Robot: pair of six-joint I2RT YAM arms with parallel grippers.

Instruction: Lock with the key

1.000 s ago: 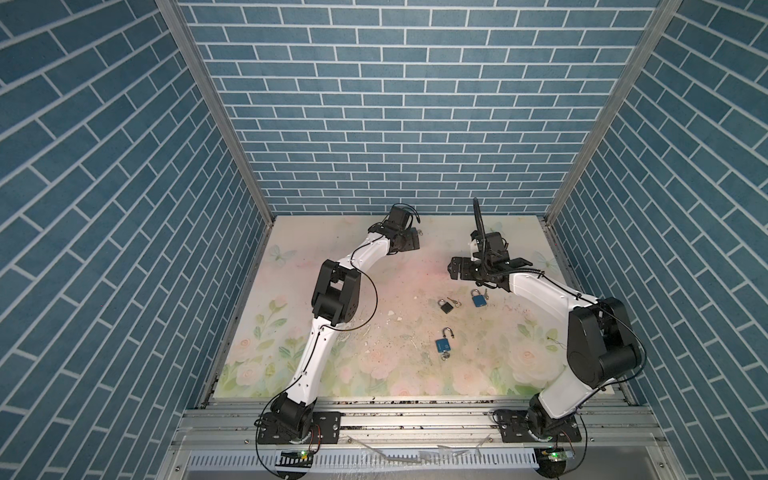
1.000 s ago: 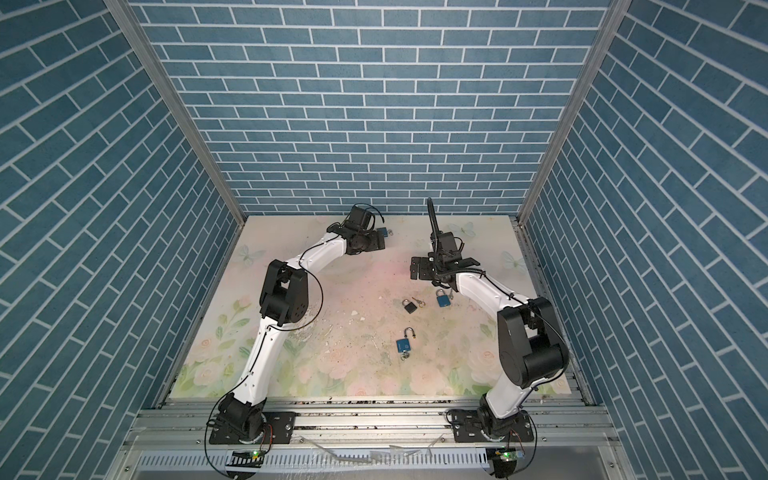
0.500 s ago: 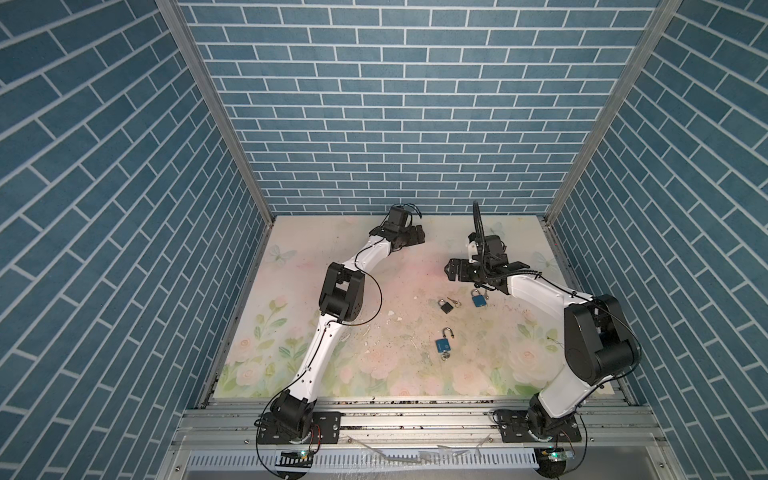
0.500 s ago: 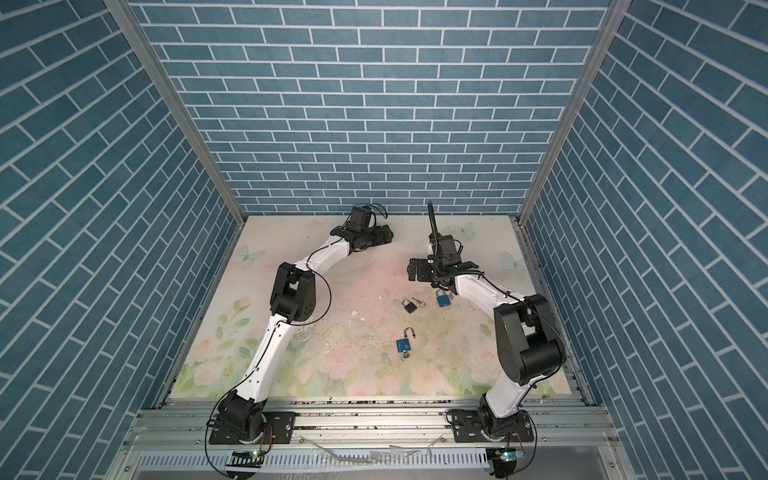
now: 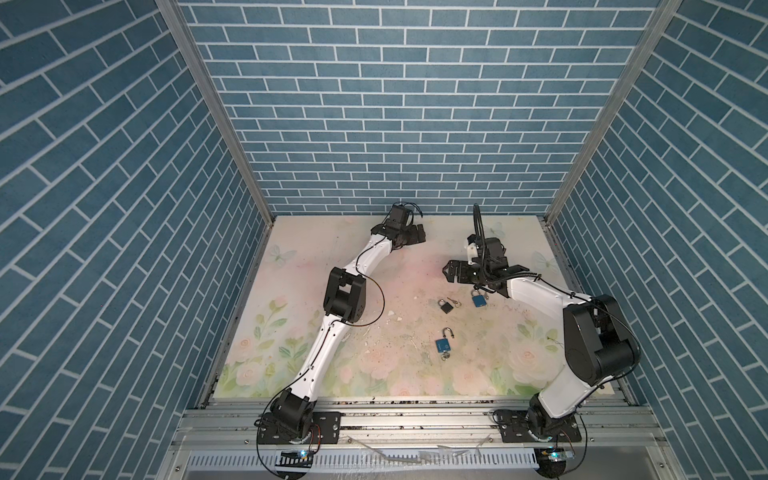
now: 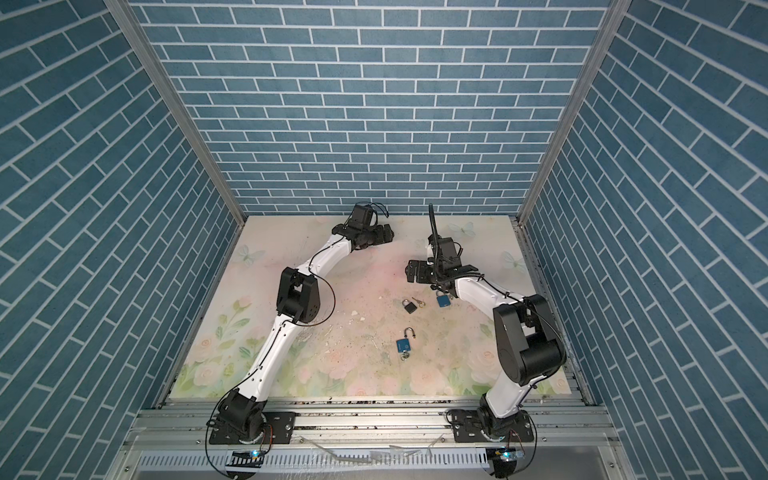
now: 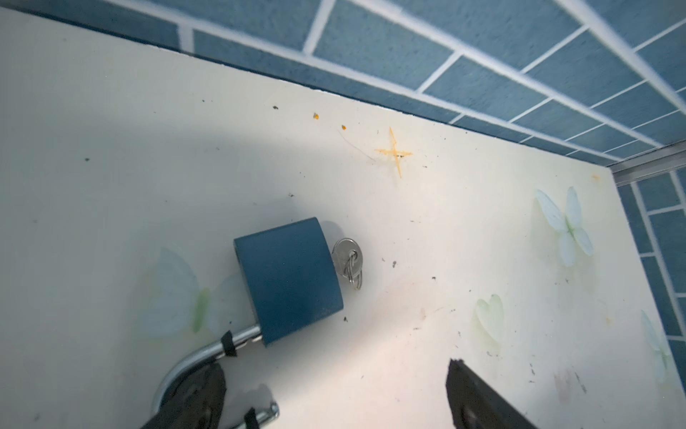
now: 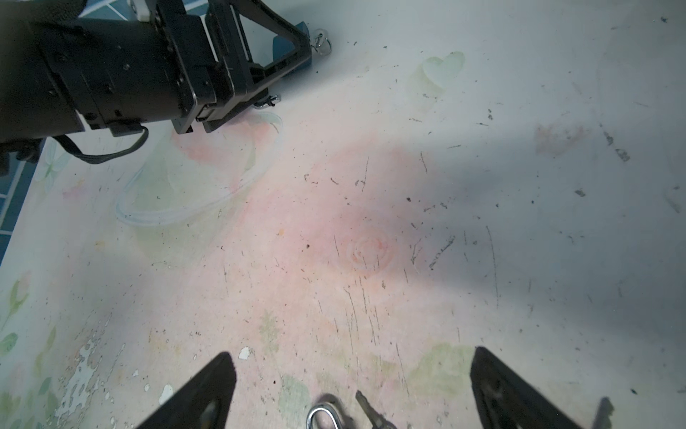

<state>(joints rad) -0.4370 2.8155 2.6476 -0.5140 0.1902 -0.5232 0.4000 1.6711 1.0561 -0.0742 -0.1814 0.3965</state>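
The left arm [image 5: 374,257] reaches far toward the back wall [image 5: 407,124], its elbow lifted midway along the reach; the left gripper [image 5: 417,237] sits low just short of that wall, jaws spread wide. The right arm [image 5: 536,295] bends at a tall elbow farther from the back wall, and the right gripper [image 5: 448,271] points toward the left arm, jaws fully apart

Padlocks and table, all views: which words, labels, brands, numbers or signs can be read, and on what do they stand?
No text can be read in any view.
Open blue padlock: pale mark on its face in a top view, too small to read.
Blue padlock near the back wall: visible face blank.
Black padlock: too small to tell.
Table: orange cross-shaped mark, no lettering.
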